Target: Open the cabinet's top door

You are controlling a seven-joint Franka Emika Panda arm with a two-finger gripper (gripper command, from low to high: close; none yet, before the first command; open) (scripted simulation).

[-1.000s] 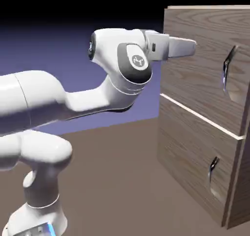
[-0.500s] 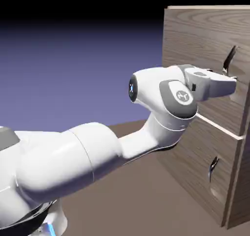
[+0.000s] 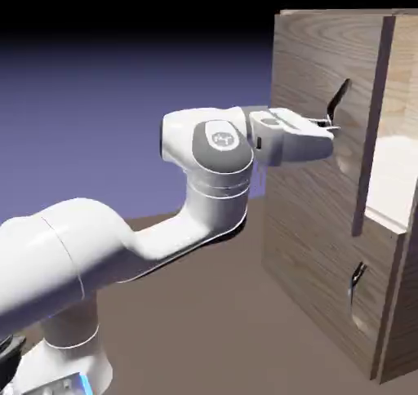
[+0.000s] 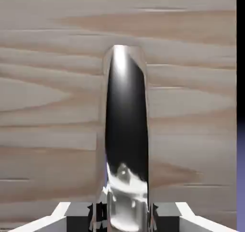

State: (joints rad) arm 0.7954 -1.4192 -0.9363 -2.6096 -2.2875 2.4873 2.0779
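Since the earlier frames the top door (image 3: 326, 124) has swung out from the cabinet (image 3: 326, 287), so a gap now shows behind its free edge, and the arm (image 3: 122, 238) has drawn back toward the exterior view's left with the claw (image 3: 333, 126) on the handle (image 3: 338, 104). In the exterior view the door stands ajar, its right edge lifted away from the cabinet front and the pale inside (image 3: 392, 173) showing past it on the right. The handle is a dark slanted bar on the door's upper right part, over a scooped recess. The claw lies about level, pointing right, its tips at the lower part of the handle and clenched on it. The lower door (image 3: 318, 279) sits flush and closed, its small handle (image 3: 356, 281) well below the claw. The arm rises from the lower left over the brown surface (image 3: 212, 320). In the hand view the door's grain (image 4: 52, 97) fills nearly the whole picture, with a thin strip of blue backdrop at the right edge. The handle (image 4: 125, 130) runs up the middle as a dark, shiny bar, large and close. Its lower end sits between the two grey fingertips (image 4: 165, 212) at the bottom edge, which press against it from both sides.
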